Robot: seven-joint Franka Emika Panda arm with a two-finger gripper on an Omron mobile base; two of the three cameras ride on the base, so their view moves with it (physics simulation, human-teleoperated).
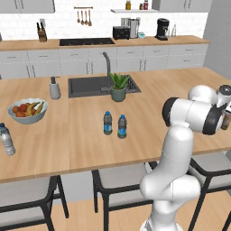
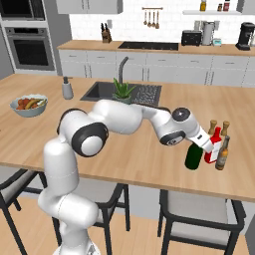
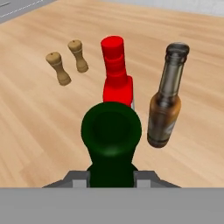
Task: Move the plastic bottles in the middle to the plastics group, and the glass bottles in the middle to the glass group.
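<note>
Here the gripper (image 3: 111,177) is clamped on the green bottle's (image 2: 193,155) neck, standing it on the counter (image 2: 144,159) just beside the red bottle (image 2: 214,144) and brown bottle (image 2: 222,154), glass with glass.

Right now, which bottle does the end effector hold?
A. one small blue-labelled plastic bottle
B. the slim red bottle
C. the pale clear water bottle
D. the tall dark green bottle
D: the end effector is shut on the neck of the green bottle, which stands beside the red bottle and the brown bottle; the two small plastic bottles stand apart in the middle of the counter.
</note>
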